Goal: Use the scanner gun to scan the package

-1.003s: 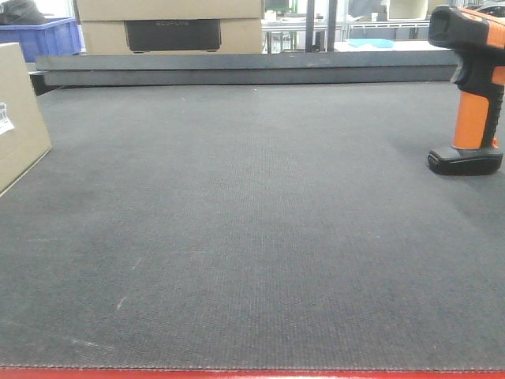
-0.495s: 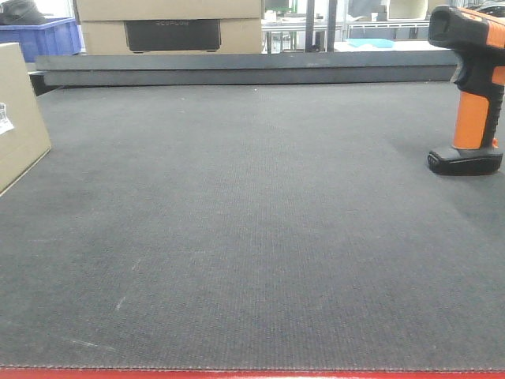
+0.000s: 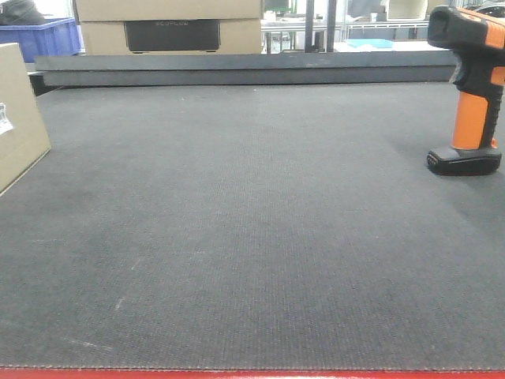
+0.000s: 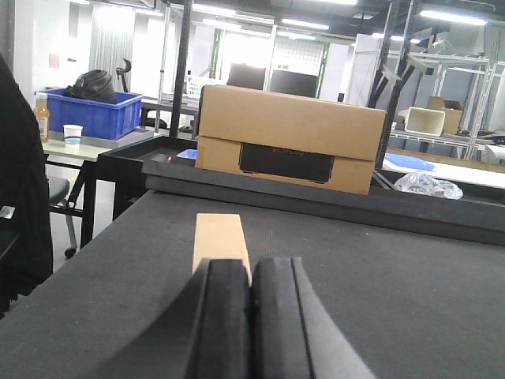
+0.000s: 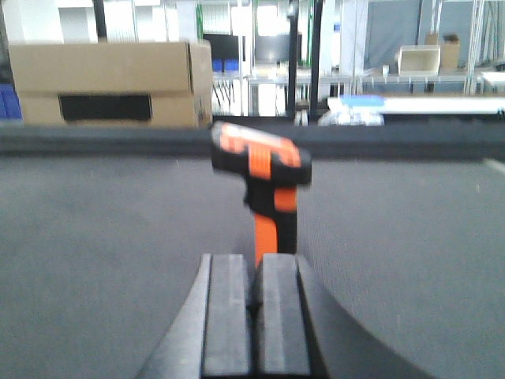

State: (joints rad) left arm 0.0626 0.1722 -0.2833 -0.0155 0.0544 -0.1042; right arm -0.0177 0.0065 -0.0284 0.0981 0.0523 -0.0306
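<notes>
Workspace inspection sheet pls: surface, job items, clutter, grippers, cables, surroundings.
Surface: dark grey woven mat with a red front edge; faint pale scuffs near the front left.
Job's things: plain tan cardboard package at the left edge, white label partly visible; black-and-orange pistol-shaped scanner gun standing upright on its black foot at the right.
Clutter: nothing seen on the mat.
Grippers: left gripper shut, empty, pointing at the package; right gripper shut, empty, pointing at the scanner gun.
Cables: nothing seen.
Surroundings: larger tan carton with a black panel behind the mat; blue plastic bin; metal racks.
</notes>
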